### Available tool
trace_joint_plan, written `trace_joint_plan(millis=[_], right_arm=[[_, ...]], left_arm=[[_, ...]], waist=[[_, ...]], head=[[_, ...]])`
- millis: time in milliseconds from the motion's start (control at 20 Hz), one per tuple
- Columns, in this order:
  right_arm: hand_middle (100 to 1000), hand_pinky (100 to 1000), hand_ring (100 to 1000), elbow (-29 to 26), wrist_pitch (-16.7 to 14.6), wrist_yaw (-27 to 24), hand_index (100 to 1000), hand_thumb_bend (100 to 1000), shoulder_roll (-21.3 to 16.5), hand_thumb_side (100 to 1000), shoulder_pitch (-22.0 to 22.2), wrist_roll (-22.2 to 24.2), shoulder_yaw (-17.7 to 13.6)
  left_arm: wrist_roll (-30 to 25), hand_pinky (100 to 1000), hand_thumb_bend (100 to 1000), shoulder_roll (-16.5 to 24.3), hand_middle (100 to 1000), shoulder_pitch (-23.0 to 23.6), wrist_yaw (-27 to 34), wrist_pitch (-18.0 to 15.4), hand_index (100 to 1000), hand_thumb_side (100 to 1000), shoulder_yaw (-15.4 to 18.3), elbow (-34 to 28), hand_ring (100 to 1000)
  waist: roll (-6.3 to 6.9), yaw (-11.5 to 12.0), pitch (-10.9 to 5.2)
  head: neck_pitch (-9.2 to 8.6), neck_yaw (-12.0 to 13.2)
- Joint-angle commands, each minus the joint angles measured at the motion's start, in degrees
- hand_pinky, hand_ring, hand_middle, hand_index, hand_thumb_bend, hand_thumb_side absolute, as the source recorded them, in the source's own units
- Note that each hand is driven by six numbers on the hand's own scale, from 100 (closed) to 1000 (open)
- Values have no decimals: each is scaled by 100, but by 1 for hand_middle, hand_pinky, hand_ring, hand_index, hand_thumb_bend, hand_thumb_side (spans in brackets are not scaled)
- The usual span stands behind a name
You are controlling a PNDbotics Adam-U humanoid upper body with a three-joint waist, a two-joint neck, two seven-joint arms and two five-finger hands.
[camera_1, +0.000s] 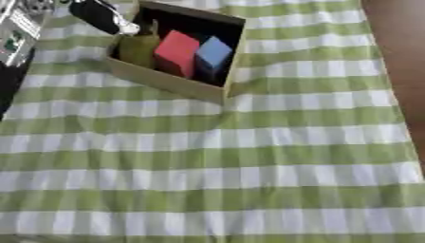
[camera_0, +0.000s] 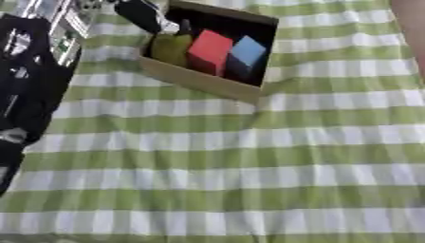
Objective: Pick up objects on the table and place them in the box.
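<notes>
The table was covered by a green-and-white checked cloth (camera_1: pixel 249 156), lightly wrinkled, filling nearly all of both views; a strip of brown floor (camera_1: pixel 402 57) showed to the right of the open cardboard box with a dark interior (camera_1: pixel 166 81), which sat on the cloth near the top of the view, turned askew. Inside the box stood a red block (camera_0: pixel 207 51) at the middle, a light blue block (camera_0: pixel 245 56) touching its right side, and a yellow-green rounded object (camera_0: pixel 170 48) against the box's left wall. The cloth around the box carried no loose objects. The left hand (camera_1: pixel 99 16), black, was just above the box's upper left corner, next to the yellow-green object; its fingers could not be made out, so whether it held anything could not be told. Left of the box, the black left arm with silver parts (camera_0: pixel 29 80) ran down the edge of the view over the cloth. The right hand did not show in either view.
</notes>
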Motion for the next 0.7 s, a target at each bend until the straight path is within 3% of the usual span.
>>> trace_joint_plan(millis=[50,150,250,350,450,550,650,700], right_arm=[[552,874,927,-83,12,-19,832,100,-111,469,-31,-8,-43],[555,874,925,-83,-17,-9,832,100,-121,470,-31,-30,-53],[566,875,922,-83,-77,19,838,100,-141,470,-35,-108,-83],[577,875,918,-83,-154,82,844,100,-154,470,-46,-281,-110],[584,875,914,-83,-235,156,842,100,-157,470,-62,-512,-108],[590,879,912,-83,-351,208,839,100,-157,458,-91,-711,-68],[604,885,912,-83,-466,259,841,100,-146,412,-124,-821,-23],[615,887,916,-83,-516,293,844,100,-132,396,-141,-852,-2]], left_arm=[[-79,886,522,241,833,-75,258,166,919,618,177,-471,865],[55,882,364,348,829,1,557,387,923,566,271,-900,858],[338,867,300,529,810,172,1045,603,911,491,413,-1558,836],[720,851,205,712,786,477,1883,837,905,487,552,-2315,809],[1176,841,176,916,775,853,3020,1079,908,523,686,-2996,795],[1684,818,174,1094,744,1262,4064,1271,892,497,833,-3540,766],[2283,802,167,1164,730,1647,4872,1354,887,458,969,-3952,754],[2554,801,149,1143,728,1830,5198,1339,889,501,1023,-4106,752]], waist=[[-52,20,-188],[-66,33,-201],[-81,55,-216],[-99,79,-234],[-123,111,-258],[-152,152,-293],[-185,181,-335],[-208,185,-362]], head=[[24,-15],[57,-57],[108,-161],[130,-239],[127,-287],[130,-324],[137,-350],[148,-372]])
